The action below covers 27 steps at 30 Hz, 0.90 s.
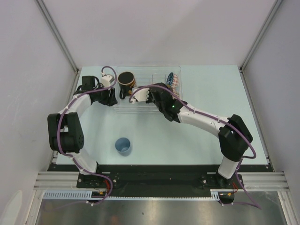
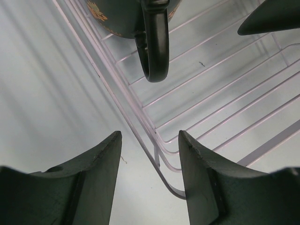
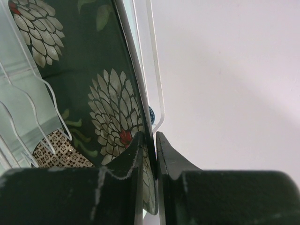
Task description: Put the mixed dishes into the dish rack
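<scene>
The clear dish rack (image 1: pixel 145 75) stands at the back of the table. The dark mug (image 1: pixel 125 80) sits in its left end and the blue patterned bowl (image 1: pixel 171 79) in its right end. My right gripper (image 1: pixel 163 90) is over the rack and shut (image 3: pixel 150 138) on the edge of the black floral square plate (image 3: pixel 84 70), held upright among the clear dividers (image 3: pixel 18 84). My left gripper (image 1: pixel 111 98) is open and empty (image 2: pixel 150 140) at the rack's near-left corner (image 2: pixel 117 101), with the mug's handle (image 2: pixel 157 47) ahead. The small light-blue cup (image 1: pixel 123 146) stands on the table. The yellow plate and beige bowl are out of view.
Grey side walls close in the table on the left and right. The arm bases sit on a black strip (image 1: pixel 154 173) at the near edge. A dark shape (image 2: pixel 272 16) shows over the rack at the top right of the left wrist view.
</scene>
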Motion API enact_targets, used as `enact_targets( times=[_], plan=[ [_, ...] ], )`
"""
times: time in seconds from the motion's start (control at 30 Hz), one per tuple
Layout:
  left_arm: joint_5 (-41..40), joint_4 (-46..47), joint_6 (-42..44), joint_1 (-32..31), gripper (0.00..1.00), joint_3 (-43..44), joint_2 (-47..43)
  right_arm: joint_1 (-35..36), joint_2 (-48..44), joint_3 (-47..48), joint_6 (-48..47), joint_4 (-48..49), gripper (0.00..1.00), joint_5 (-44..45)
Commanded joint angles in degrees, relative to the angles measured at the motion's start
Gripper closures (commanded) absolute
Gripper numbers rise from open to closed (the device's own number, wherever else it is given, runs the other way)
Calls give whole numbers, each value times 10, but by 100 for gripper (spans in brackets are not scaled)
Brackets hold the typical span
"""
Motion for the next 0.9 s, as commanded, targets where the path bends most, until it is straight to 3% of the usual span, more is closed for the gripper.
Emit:
enact_targets(
  times=[0.0,0.13,0.47,0.63,0.87],
  plan=[
    [-18,-38,7,10,44,1,-18,-11,-58,29,-14,153,100,41],
    [-20,-37,5,11,43,2,-20,-27,-52,25,76,67,100,27],
    [-23,-40,10,16,43,8,-20,-39,-30,-11,159,19,100,4],
    [-21,-39,9,17,43,10,-18,-39,-16,-12,181,9,87,-8],
    [-21,-39,8,19,44,11,-19,-39,3,-12,194,11,77,-17]
  ],
)
